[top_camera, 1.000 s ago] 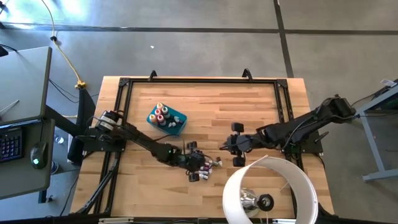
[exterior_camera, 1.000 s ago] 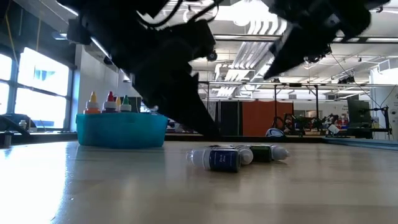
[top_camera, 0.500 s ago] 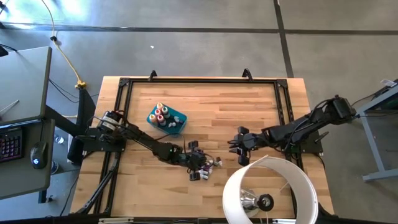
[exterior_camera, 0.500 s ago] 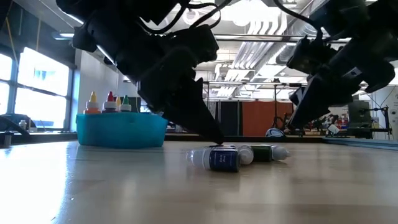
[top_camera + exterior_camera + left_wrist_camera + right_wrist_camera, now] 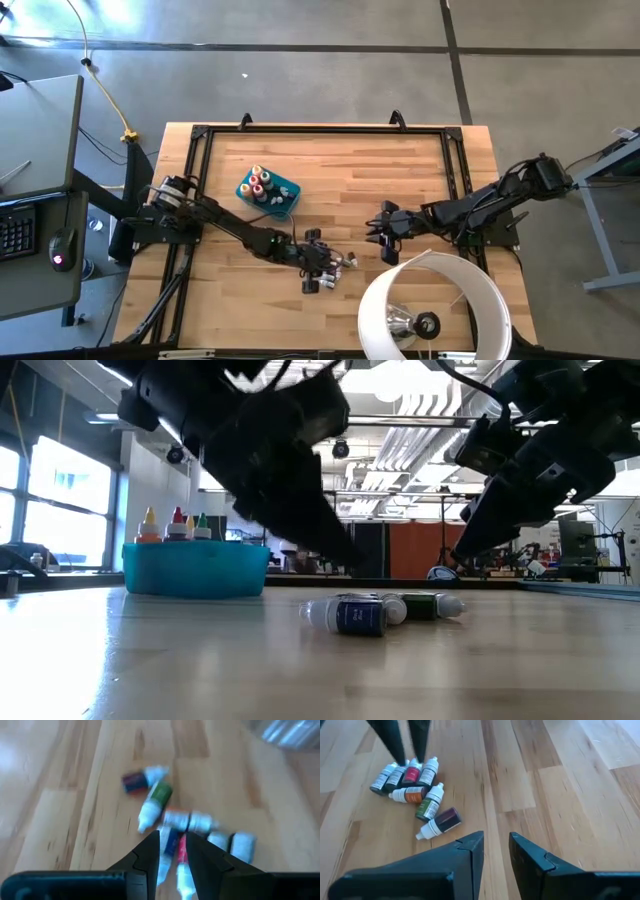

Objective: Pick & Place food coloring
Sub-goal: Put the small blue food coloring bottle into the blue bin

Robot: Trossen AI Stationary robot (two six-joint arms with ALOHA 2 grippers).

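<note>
Several small food coloring bottles (image 5: 335, 268) lie on their sides in a loose heap on the wooden table; the right wrist view shows them close up (image 5: 412, 785), and the low view from the side (image 5: 355, 615). More bottles stand upright in the teal bin (image 5: 268, 190). My left gripper (image 5: 172, 847) hovers just above the heap, open by a narrow gap, its fingers over a red-labelled bottle (image 5: 412, 774) and a blue-labelled one. The low view shows its fingertips (image 5: 345, 565) clear of the bottles. My right gripper (image 5: 496, 840) waits to the right of the heap (image 5: 372, 232), open a little and empty.
The teal bin (image 5: 195, 568) stands on the table left of and beyond the heap. A large white round lamp shade (image 5: 435, 305) overhangs the near right part of the table. A black frame rail (image 5: 320, 130) runs along the table's edges. Bare wood lies between heap and bin.
My right gripper has come down closer to the table, staying right of the heap. My left gripper dipped to the bottles, then rose slightly above them. The bottles lie where they were.
</note>
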